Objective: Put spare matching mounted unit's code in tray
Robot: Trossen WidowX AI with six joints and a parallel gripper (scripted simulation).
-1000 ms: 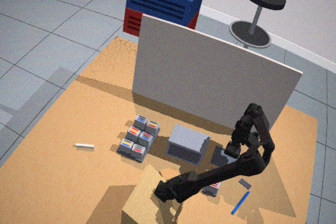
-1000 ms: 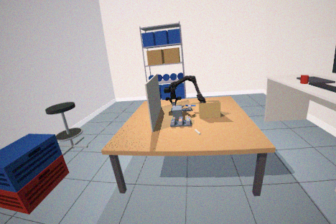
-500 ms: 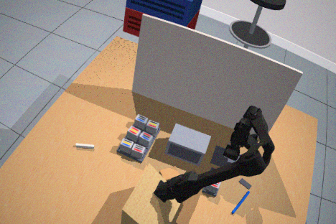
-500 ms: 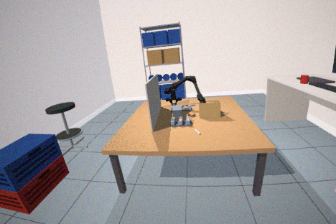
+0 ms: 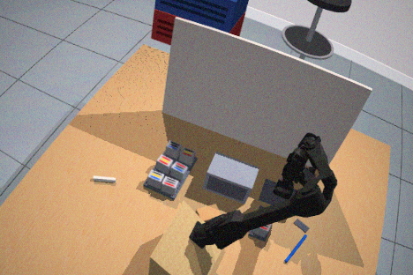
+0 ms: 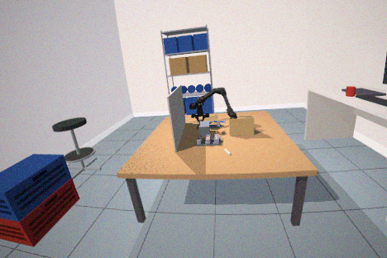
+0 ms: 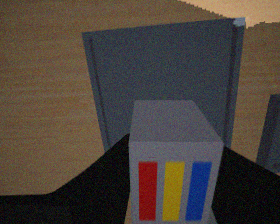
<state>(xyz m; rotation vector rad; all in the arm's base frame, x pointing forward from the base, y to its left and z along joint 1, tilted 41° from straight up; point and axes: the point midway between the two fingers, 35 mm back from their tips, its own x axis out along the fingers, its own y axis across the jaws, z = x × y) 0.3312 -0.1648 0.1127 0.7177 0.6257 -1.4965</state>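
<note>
My gripper (image 5: 283, 189) (image 6: 200, 118) (image 7: 164, 140) is shut on a light grey block (image 7: 163, 120) with red, yellow and blue stripes. It holds the block above the dark grey tray (image 7: 161, 65) (image 5: 266, 191); the tray's near part is hidden behind block and fingers in the wrist view. A dark rack (image 5: 159, 191) (image 6: 208, 144) holds several striped grey spares (image 5: 164, 161). Another striped unit (image 5: 261, 230) sits on a dark base, partly behind the arm. Which unit is the mounted one, and any printed code, I cannot tell.
A grey open-fronted housing (image 5: 234, 171) (image 6: 203, 130) stands between rack and tray. A tall grey panel (image 5: 260, 84) (image 6: 176, 120) stands behind. A tan box (image 5: 176, 238) (image 6: 241, 126), blue stick (image 5: 296, 248), small dark piece (image 5: 301, 226) and white stick (image 5: 104, 180) are on the table.
</note>
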